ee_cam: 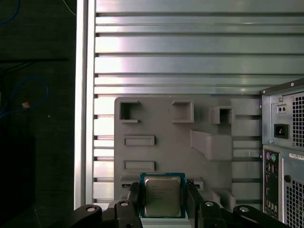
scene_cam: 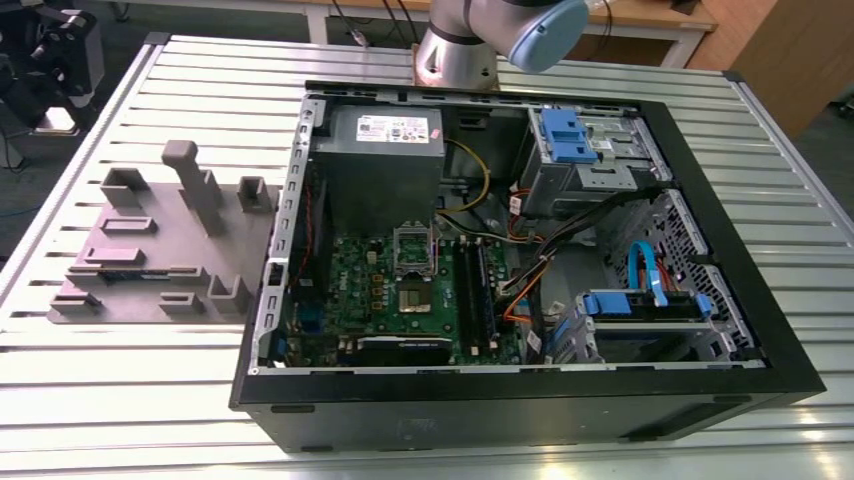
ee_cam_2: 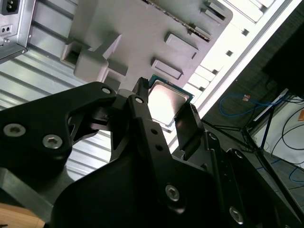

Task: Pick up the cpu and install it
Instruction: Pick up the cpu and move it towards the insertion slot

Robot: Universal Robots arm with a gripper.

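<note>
The cpu [ee_cam: 162,194], a small square chip with a shiny silver top and a thin blue-green rim, sits between the two black fingers [ee_cam: 134,197] of my gripper [ee_cam: 163,202], which is shut on its edges. It hangs well above the mauve-grey tray [ee_cam: 161,123]. In the second wrist view the cpu [ee_cam_2: 165,100] shows again in the gripper [ee_cam_2: 166,108], over the tray [ee_cam_2: 142,28]. In the exterior view the metal-framed socket [scene_cam: 414,262] lies on the green motherboard inside the open computer case [scene_cam: 721,330].
The tray [scene_cam: 147,230] with upright blocks lies on the slatted metal table [scene_cam: 134,380], at the exterior view's left of the case. The case's rear panel [ee_cam: 285,147] stands beside the tray. The table edge [ee_cam: 85,95] borders a dark floor with cables. The arm's base [scene_cam: 461,55] stands behind the case.
</note>
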